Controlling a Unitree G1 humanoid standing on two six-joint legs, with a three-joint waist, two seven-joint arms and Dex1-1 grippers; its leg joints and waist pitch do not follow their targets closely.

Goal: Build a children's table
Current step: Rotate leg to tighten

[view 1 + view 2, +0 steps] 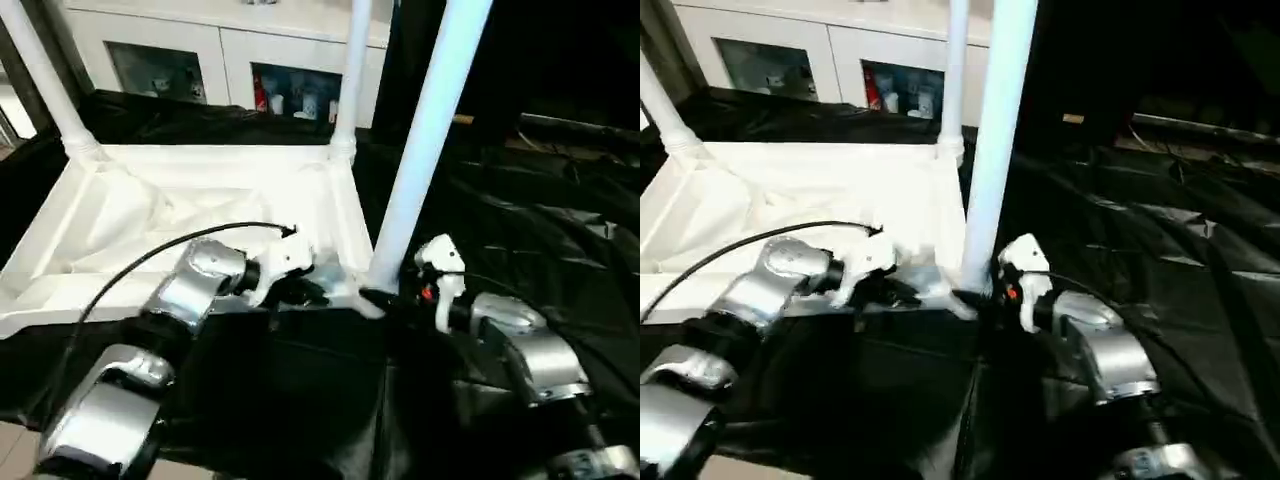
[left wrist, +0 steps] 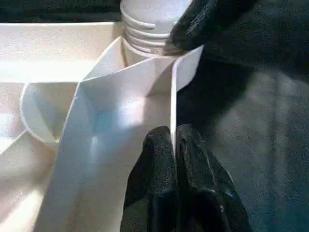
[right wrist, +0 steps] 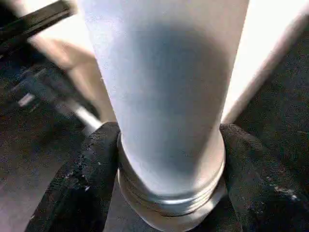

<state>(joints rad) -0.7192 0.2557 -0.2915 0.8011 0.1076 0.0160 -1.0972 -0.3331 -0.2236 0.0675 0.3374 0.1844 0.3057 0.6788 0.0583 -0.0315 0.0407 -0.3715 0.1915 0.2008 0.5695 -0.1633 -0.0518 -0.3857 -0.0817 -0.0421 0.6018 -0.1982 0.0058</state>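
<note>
The children's table top [image 1: 150, 215] lies upside down on a black cloth, ribbed underside up. Two white legs stand in its far corners, one at the left [image 1: 45, 75] and one at the right [image 1: 350, 70]. A third leg [image 1: 425, 130] stands upright at the near right corner. My right gripper [image 3: 169, 159] is shut around this leg's collared lower end [image 3: 169, 193], one black finger [image 3: 82, 183] on each side. My left gripper [image 2: 175, 145] is shut on the thin near rim wall [image 2: 145, 87] of the top, just left of that corner.
A white cabinet [image 1: 230, 50] with glass doors stands behind the table top. Black cloth [image 1: 520, 220] covers the floor to the right and front. A black cable [image 1: 150, 250] loops over my left forearm.
</note>
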